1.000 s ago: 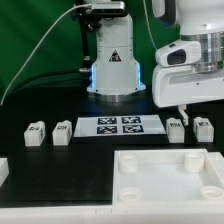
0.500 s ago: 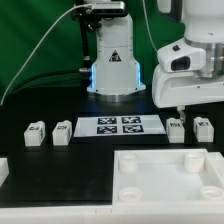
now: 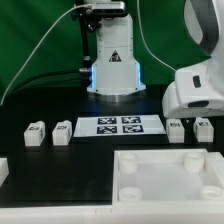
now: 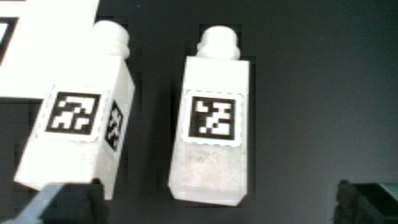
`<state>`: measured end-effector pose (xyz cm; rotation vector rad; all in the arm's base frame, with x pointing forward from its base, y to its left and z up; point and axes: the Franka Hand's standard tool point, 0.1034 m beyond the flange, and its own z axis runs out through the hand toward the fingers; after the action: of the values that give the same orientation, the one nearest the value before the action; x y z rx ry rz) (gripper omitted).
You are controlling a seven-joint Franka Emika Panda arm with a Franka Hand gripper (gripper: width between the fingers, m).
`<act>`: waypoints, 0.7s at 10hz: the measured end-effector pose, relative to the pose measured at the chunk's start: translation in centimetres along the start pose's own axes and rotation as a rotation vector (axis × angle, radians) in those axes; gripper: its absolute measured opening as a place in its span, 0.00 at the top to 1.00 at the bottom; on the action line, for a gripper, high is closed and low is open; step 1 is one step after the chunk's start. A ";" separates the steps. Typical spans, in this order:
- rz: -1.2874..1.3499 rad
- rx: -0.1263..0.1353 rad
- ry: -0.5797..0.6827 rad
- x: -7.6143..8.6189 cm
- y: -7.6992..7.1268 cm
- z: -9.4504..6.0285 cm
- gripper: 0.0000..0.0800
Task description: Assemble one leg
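Reaching: the arm (image 3: 203,85) hangs low over the two legs at the marker board's (image 3: 119,125) end toward the exterior view's right; I judge this the approach for the first pick, nothing lifted yet.
Claw: the gripper (image 4: 224,198) is spread wide and holds nothing; in the wrist view one dark fingertip (image 4: 59,203) shows at each side, with a leg between them and the other leg partly over one tip.
Leg: the target leg (image 4: 215,122) lies flat on the mat, tag up, peg end pointing away from the fingertips; in the exterior view the pair sits just beside the marker board, mostly under the arm's white housing.
Neighbour: a second leg (image 4: 80,115) lies near the first, apart from it by a dark strip of mat and slightly tilted against it.
Next move: by my reading, descend straight with the target leg centred, then close across its narrow sides; the near finger must drop into the strip between the legs without nudging the neighbour.
Other parts: two more legs (image 3: 47,132) lie beyond the marker board's other end; the tray (image 3: 170,175) lies in front of the board, nearer the camera.
Surface: black matte mat (image 3: 60,165), flat.
Room: green backdrop (image 3: 30,40) behind, with the robot base (image 3: 113,60) and a white cable past the board.
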<state>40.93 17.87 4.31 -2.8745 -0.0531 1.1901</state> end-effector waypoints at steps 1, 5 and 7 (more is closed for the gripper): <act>0.000 0.002 0.016 0.2 -0.1 0.0 0.19; 0.015 -0.009 -0.015 0.3 -0.4 3.0 0.19; 0.018 -0.018 -0.038 -0.1 -0.5 4.5 0.19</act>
<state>37.64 18.41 1.20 -2.8742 -0.0386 1.2543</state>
